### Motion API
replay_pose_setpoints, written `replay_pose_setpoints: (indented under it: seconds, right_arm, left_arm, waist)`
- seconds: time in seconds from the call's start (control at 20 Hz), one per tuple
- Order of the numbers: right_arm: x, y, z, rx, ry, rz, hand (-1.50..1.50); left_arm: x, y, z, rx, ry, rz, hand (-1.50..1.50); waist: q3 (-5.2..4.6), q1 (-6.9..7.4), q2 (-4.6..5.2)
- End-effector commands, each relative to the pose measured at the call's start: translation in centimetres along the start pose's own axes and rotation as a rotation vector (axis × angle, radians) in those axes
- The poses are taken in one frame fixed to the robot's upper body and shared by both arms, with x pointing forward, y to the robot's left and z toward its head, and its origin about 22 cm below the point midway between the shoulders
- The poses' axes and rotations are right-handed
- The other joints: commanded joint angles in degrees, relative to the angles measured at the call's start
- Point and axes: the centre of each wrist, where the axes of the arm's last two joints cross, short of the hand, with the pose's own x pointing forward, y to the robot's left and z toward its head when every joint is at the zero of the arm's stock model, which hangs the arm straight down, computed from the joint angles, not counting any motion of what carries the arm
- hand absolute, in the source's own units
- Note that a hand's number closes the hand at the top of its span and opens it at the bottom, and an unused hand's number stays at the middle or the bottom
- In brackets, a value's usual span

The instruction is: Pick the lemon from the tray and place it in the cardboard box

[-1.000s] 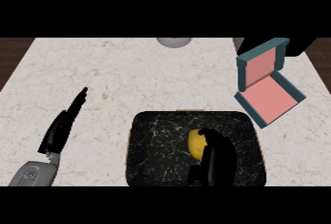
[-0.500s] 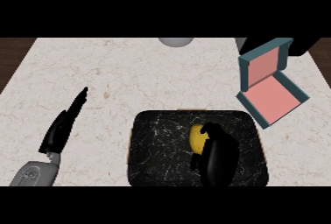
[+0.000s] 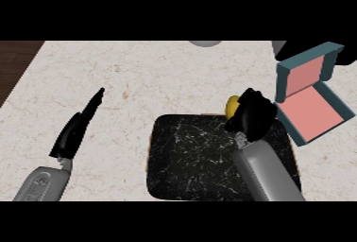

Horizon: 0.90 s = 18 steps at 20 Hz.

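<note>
Marble counter (image 3: 140,85): right hand (image 3: 252,116) is curling around the lemon (image 3: 233,107) above the tray (image 3: 188,160), box (image 3: 310,101) waiting at right; left hand (image 3: 78,127) is resting open.

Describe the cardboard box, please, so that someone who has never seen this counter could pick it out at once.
Start from the black tray in the middle of the pale marble counter. Look right and up, beyond the right hand with the yellow lemon: the cardboard box lies open near the counter's right edge. Only it has teal walls and a pink inside.
</note>
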Motion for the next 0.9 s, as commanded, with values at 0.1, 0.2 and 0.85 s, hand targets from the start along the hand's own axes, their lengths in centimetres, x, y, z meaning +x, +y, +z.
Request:
replay_pose_setpoints:
  seconds: [0.1, 0.2, 0.85]
  right_arm:
    - [6.6, -5.5, -6.2, -0.022, 0.186, 0.145, 1.50]
    - [8.7, -7.6, -7.0, -0.088, 0.231, 0.168, 1.50]
    - [12.6, -15.3, -11.6, -0.304, 0.481, 0.171, 1.50]
  left_arm:
    - [0.4, -0.5, -0.7, -0.008, 0.005, -0.002, 0.00]
    - [0.4, 0.0, -0.9, 0.006, 0.001, -0.007, 0.00]
    - [-0.2, -0.2, -0.3, 0.004, 0.053, 0.026, 0.00]
  waist:
    - [-0.01, 0.82, -0.03]
    - [-0.05, 0.50, -0.31]
    - [0.11, -2.15, -1.08]
